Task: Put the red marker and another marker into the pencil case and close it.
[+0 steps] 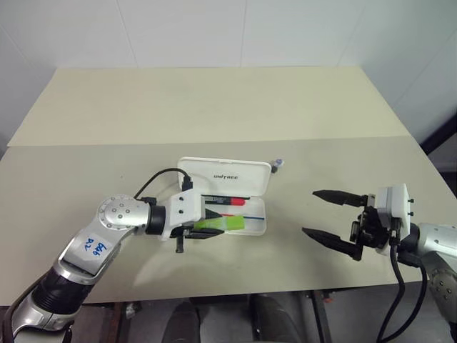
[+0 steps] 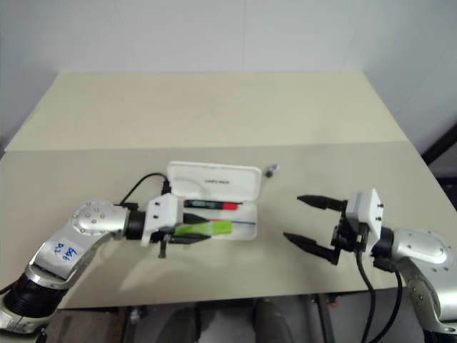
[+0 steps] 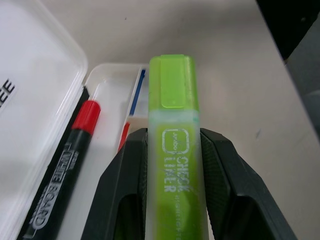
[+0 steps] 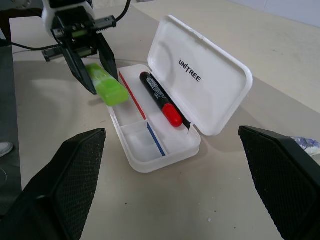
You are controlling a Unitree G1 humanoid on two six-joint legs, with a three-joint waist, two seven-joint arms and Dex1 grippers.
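Beige tabletop (image 1: 214, 107), white walls behind. White pencil case (image 1: 243, 227) lies open, lid propped back. Red marker (image 4: 160, 98) already rests in the tray, along the hinge side. Left gripper (image 1: 208, 223) pinches the lime-green highlighter (image 3: 175, 150) between both fingers, its cap end poking over the case's near rim; from the right wrist view it looks just above the tray, not yet resting, though contact is hard to judge. Right gripper (image 1: 330, 218) waits well right of the case, jaws spread wide, empty.

Step in hand: placing the second marker. Next: lower it into the free lane beside the red marker, let go, then swing the lid down.
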